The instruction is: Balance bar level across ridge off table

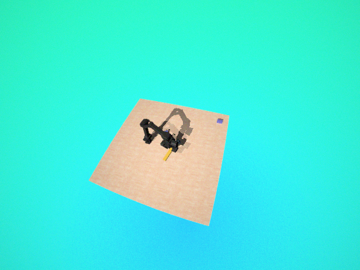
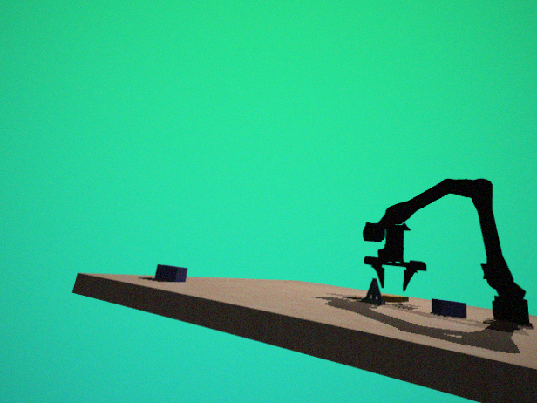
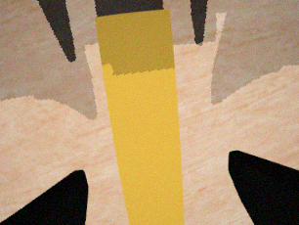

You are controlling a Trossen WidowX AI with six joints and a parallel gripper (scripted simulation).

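Note:
The yellow bar (image 1: pixel 167 155) (image 2: pixel 397 298) (image 3: pixel 144 137) lies flat on the table. Its near part shows in the top view, and the rest is hidden under the arm. The small dark A-shaped ridge (image 2: pixel 373 293) stands upright on the table by one end of the bar, with nothing on top. In the top view the arm mostly hides it. My gripper (image 2: pixel 393 289) (image 3: pixel 158 170) is open and empty and points down above the bar. In the wrist view the bar runs between the two fingers, with a gap on each side.
One blue-violet block (image 1: pixel 220 121) (image 2: pixel 171 273) sits near a far corner of the table (image 1: pixel 175 190) (image 2: pixel 244 298). Another blue block (image 2: pixel 449 308) stands between the ridge and the arm's base. The arm's shadows fall across the table around the ridge.

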